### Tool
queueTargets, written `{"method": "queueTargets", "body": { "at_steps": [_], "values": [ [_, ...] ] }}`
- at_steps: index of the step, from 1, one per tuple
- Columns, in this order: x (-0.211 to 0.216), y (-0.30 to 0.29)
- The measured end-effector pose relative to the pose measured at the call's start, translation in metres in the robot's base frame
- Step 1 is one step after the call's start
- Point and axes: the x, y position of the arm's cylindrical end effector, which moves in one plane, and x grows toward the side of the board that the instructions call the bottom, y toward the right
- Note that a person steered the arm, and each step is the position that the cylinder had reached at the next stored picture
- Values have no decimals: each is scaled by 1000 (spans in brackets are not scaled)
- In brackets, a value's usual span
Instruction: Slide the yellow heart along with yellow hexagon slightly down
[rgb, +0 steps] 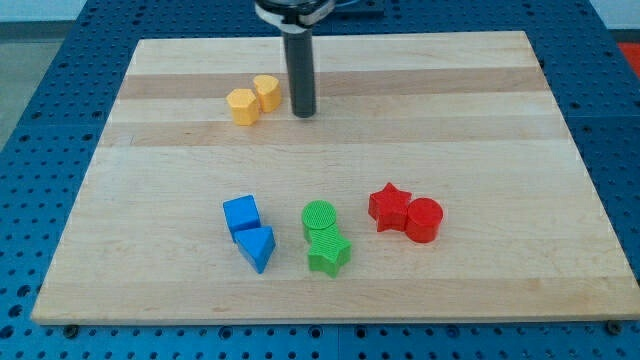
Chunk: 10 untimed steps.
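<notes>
Currently, status from the one camera view:

risk: my tip (303, 113) sits at the view's right of the yellow pair, not above them. A push from here would shove them toward the view's left, not down.
risk cause: tip needs to get to the view's top side of both blocks first; the path around is tight, since the yellow heart (267, 92) is just beside the rod.
risk 2: the two blocks touch but aren't locked. An off-centre push would likely rotate or split them, leaving one behind.
risk 3: "slightly" down only. Overshoot wastes the move, though the lower blocks are well apart from the pair.
task things: yellow heart and yellow hexagon (243, 105) near the view's top, left of centre on the tabletop (480, 150). They are touching, the hexagon on the view's left and a bit lower.
tip vs things: just beside the heart on its right, apparently not touching; hard to be sure.
fingers: none on this rig, just a straight rod, so nothing is held.
others: blue cube (241, 213), blue triangle (257, 246), green cylinder (320, 218), green star (328, 254), red star (389, 207), red cylinder (424, 219), all in the lower half.
</notes>
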Motion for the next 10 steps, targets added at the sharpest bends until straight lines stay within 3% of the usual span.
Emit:
{"method": "queueTargets", "body": {
  "at_steps": [1, 2, 5, 10],
  "values": [
    [-47, 2],
    [-59, -1],
    [-59, -46],
    [9, -135]
  ]
}}
